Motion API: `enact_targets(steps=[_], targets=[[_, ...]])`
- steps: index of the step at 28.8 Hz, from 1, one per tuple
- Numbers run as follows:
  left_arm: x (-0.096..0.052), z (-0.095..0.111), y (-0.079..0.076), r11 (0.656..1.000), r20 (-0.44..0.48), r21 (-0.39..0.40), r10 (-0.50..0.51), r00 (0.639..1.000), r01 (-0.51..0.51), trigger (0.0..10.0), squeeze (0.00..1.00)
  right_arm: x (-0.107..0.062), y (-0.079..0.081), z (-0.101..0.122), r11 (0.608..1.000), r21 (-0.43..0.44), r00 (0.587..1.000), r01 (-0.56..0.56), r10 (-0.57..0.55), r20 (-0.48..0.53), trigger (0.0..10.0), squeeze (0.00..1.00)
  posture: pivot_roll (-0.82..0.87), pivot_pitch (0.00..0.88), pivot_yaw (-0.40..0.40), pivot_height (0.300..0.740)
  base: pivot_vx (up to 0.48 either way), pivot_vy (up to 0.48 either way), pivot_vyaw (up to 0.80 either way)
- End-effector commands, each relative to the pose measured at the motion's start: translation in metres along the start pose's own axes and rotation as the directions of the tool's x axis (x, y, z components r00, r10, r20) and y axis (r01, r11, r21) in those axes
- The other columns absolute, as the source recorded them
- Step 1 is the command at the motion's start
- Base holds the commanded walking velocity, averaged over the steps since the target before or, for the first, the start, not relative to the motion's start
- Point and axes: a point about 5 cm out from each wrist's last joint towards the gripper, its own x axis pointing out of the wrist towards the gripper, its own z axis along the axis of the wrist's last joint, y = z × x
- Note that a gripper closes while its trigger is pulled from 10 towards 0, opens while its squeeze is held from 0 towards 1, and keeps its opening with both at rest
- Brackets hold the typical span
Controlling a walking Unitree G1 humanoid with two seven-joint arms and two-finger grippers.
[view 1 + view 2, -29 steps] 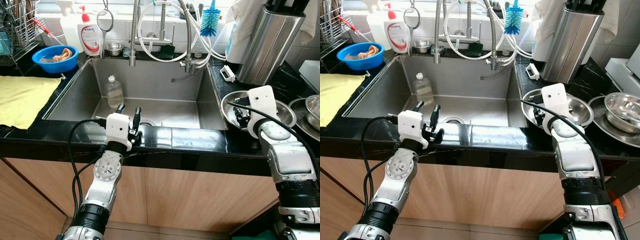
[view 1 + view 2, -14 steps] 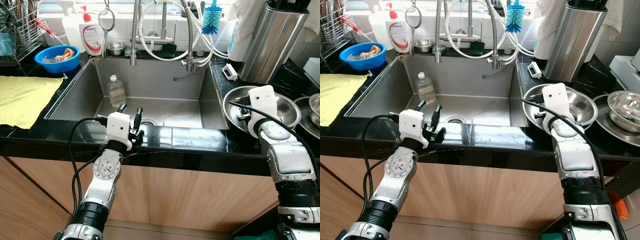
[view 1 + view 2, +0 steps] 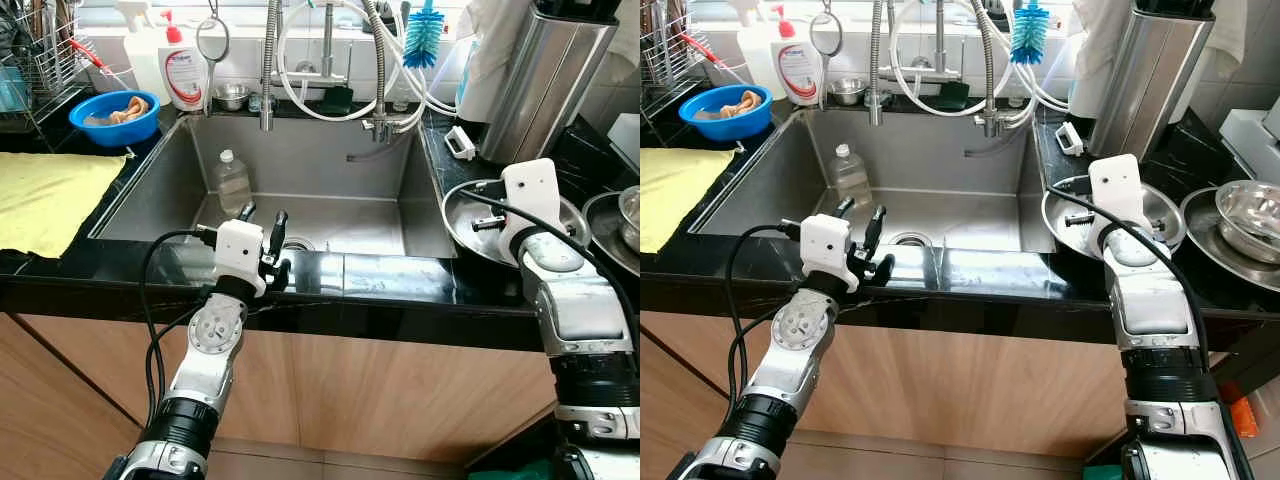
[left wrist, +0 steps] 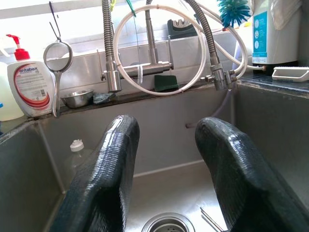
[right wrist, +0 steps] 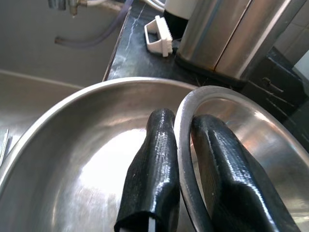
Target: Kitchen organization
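My right gripper (image 3: 487,222) (image 5: 184,119) is shut on the rim of a steel bowl (image 5: 227,94). One finger is inside that rim and the other outside it. This bowl lies within a wider steel bowl (image 3: 462,236) (image 5: 82,150) on the black counter, right of the sink. My left gripper (image 3: 262,216) (image 4: 168,126) is open with nothing between its fingers. It hovers over the sink's front edge and points towards the sink's back wall.
A clear plastic bottle (image 3: 229,180) stands in the sink (image 3: 300,150). Back left are a blue bowl (image 3: 113,115), a soap bottle (image 3: 182,68) and a dish rack (image 3: 35,60); a yellow cloth (image 3: 45,195) covers the left counter. A tall steel canister (image 3: 545,80) and more steel bowls (image 3: 625,215) crowd the right.
My right wrist has risen and tilted a little while still pinching the bowl's rim. The left arm has hardly moved. The camera shifted slightly.
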Motion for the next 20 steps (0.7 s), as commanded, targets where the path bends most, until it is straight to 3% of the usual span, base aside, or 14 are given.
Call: enact_targets(steps=[1, 16, 19, 20], targets=[[0.002, -0.002, 0.002, 1.000, -0.012, -0.001, -0.002, 1.000, 0.002, 10.0, 0.00, -0.001, 0.000, 0.018, 1.000, 0.030, 0.998, -0.003, 0.001, 0.067, 0.0, 0.00, -0.17, 0.000, 0.011, 0.706, 0.000, 0.000, 0.00], [0.001, -0.001, 0.002, 1.000, -0.006, -0.003, 0.007, 1.000, -0.007, 10.0, 0.00, -0.009, 0.012, 0.062, 0.994, 0.080, 0.969, -0.073, 0.052, 0.240, 0.0, 0.00, -0.17, 0.000, 0.007, 0.706, 0.000, 0.000, 0.00], [0.001, -0.001, 0.003, 1.000, -0.005, -0.004, 0.015, 1.000, -0.015, 10.0, 0.00, -0.009, 0.019, 0.072, 0.989, 0.069, 0.943, -0.128, 0.100, 0.317, 0.0, 0.00, -0.18, 0.000, 0.009, 0.706, 0.000, 0.000, 0.00], [0.001, -0.001, 0.002, 1.000, -0.005, -0.004, 0.017, 1.000, -0.017, 10.0, 0.00, -0.009, 0.031, 0.077, 0.981, 0.030, 0.918, -0.189, 0.166, 0.360, 10.0, 0.00, -0.18, 0.000, 0.009, 0.706, 0.000, 0.000, 0.00]])
